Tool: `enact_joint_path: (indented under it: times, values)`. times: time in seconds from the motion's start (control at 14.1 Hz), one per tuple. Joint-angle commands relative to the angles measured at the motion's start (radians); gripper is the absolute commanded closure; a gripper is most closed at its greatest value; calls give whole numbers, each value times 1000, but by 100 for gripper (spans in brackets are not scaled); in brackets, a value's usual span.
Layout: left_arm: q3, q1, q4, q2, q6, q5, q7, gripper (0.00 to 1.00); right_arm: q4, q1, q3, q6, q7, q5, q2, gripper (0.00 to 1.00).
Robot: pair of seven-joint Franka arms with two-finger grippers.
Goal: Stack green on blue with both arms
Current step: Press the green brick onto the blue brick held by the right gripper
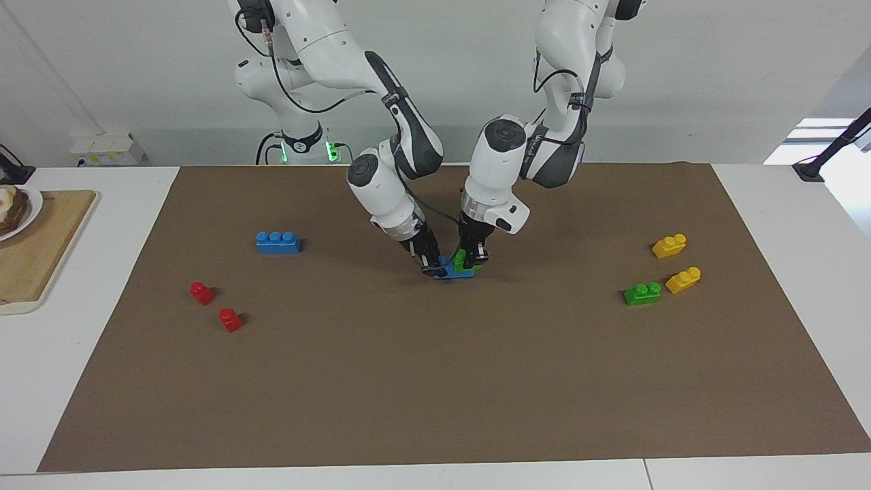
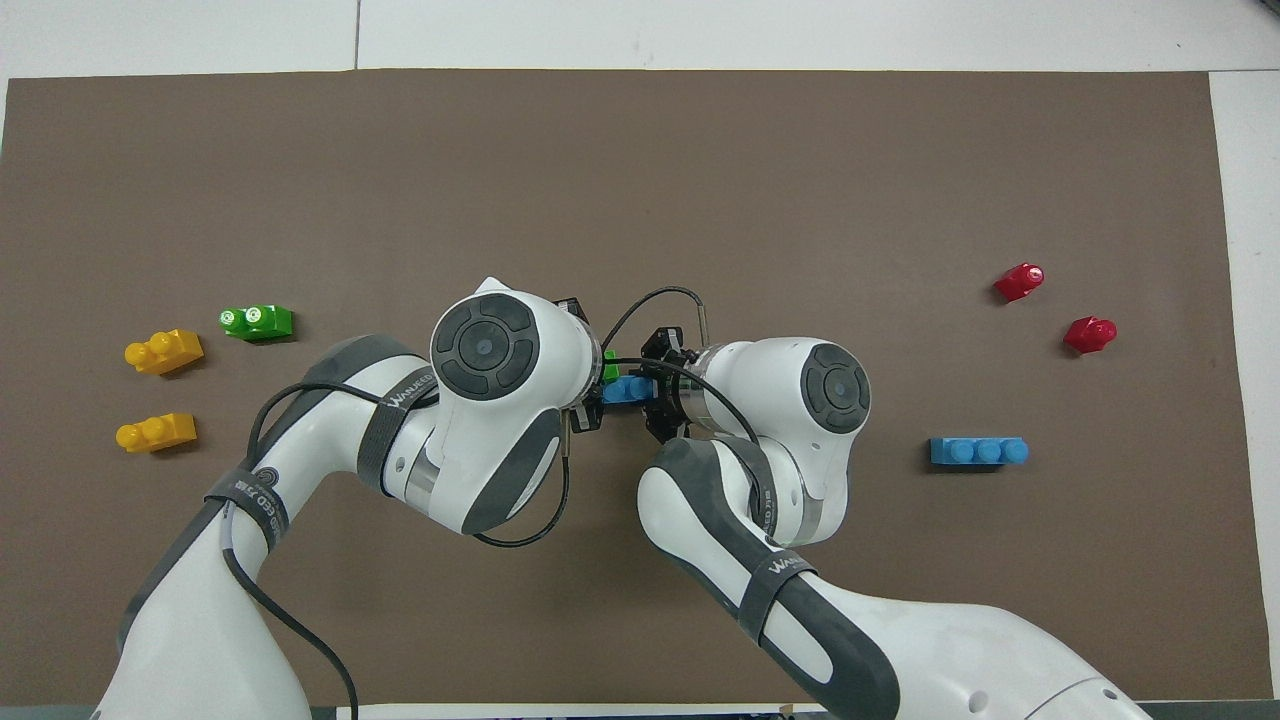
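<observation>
Plastic, light and rigid, the green point(image 1: 464, 262) is held at the blue's left end. Left tool point(image 1: 474, 258) is clamping the green's sides; right tool point(image 1: 430, 266) is clamping the blue's end. Smooth walls probably slip; flat sides grip best.

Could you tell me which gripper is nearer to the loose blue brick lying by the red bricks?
Right. The right gripper is at the mat's middle, toward the loose blue brick; the left gripper sits just past it.

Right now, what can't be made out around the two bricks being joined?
- Overhead view: the left arm's wrist covers most of the green brick.
- Facing view: the right gripper and left gripper hide whether green is seated on the blue brick.
</observation>
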Motion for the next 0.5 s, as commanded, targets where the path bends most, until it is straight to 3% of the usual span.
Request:
enact_joint_path:
  times: [0.0, 0.42]
  values:
    - [9, -36, -99, -30, -26, -7, 21, 72, -38, -2, -6, 33, -48, 23, 7, 100]
    - [9, -43, -119, -29, 34, -7, 6, 72, -39, -2, -6, 31, -51, 23, 7, 100]
